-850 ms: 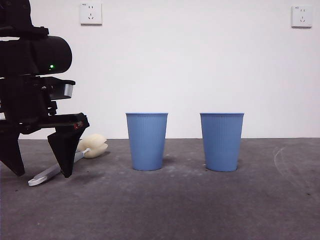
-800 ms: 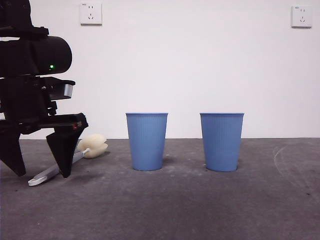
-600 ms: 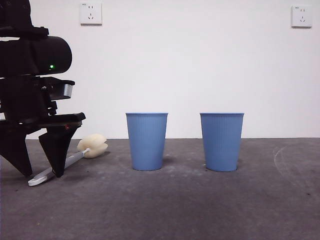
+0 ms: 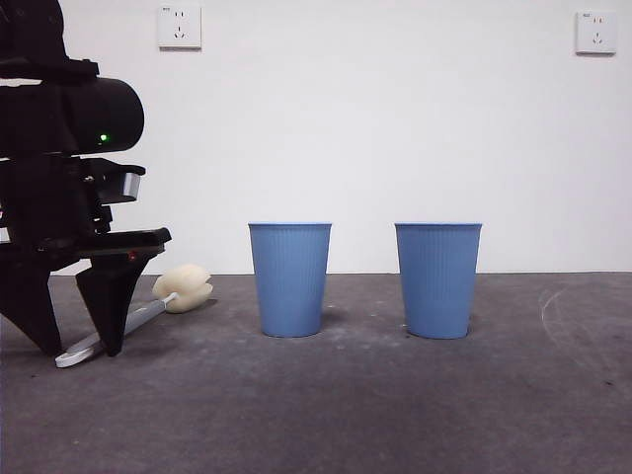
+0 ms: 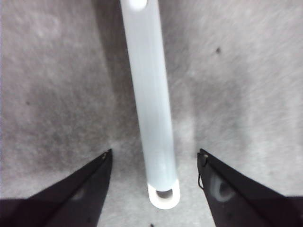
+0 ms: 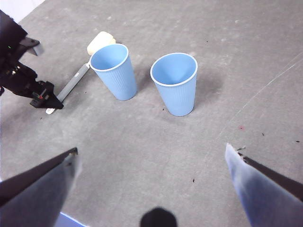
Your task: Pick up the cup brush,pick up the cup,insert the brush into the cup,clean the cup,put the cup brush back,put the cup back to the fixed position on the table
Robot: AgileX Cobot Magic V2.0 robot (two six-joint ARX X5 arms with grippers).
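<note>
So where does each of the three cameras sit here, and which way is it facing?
Front: low at table height, looking level at two cups and the left gripper over the cup brush.
Left wrist: on the left arm, looking down at the brush handle between its own open jaws.
Right wrist: high on the waiting right arm, its own open jaws at the bottom.
Shared: front and right wrist both show cups, brush, left gripper.

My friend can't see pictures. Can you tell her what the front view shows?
A black robot claw reaches down at the left, its open tips on either side of a cup brush lying on the grey table. Two blue cups stand upright, side by side and apart.
</note>
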